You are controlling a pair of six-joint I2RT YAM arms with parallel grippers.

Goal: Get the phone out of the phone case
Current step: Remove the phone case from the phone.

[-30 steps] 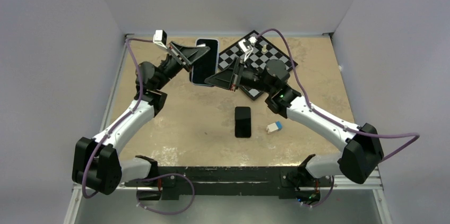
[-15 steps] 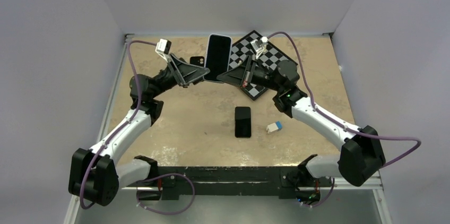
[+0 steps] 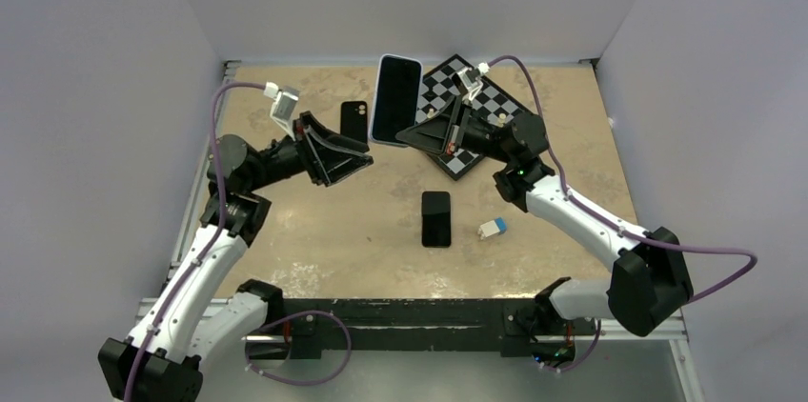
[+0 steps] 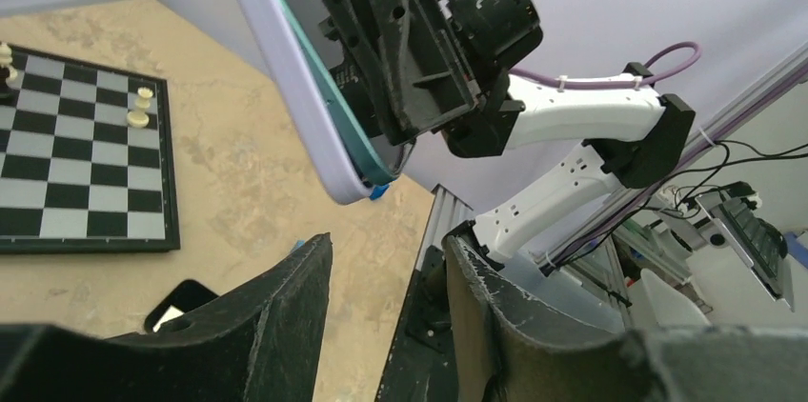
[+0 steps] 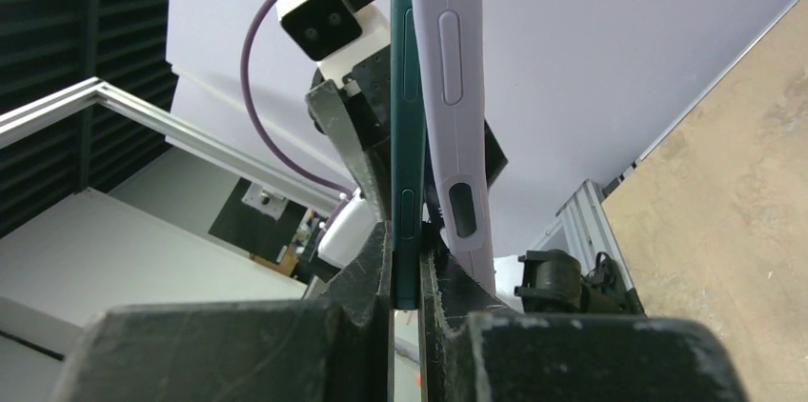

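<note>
My right gripper [image 3: 408,135] is shut on the lower end of a teal phone [image 5: 408,126] and holds it upright above the table's far middle. The lavender phone case [image 3: 394,99] still hangs on the phone. In the right wrist view the case [image 5: 451,88] stands peeled away from the phone's edge, beside my right finger. My right gripper [image 5: 408,240] pinches only the phone. My left gripper [image 3: 365,162] is open and empty, to the left of and below the phone. In the left wrist view my left gripper [image 4: 389,245] faces the cased phone [image 4: 307,97] from a short way off.
A black phone [image 3: 435,218] lies face up mid-table, with a small blue and white block [image 3: 492,228] to its right. A small black object with camera lenses [image 3: 353,121] lies behind my left gripper. A chessboard [image 3: 491,102] with a few pieces lies at the back right.
My left gripper has let go of the cased phone and drawn back to the left and down. My right gripper has carried the phone slightly up and to the right.
</note>
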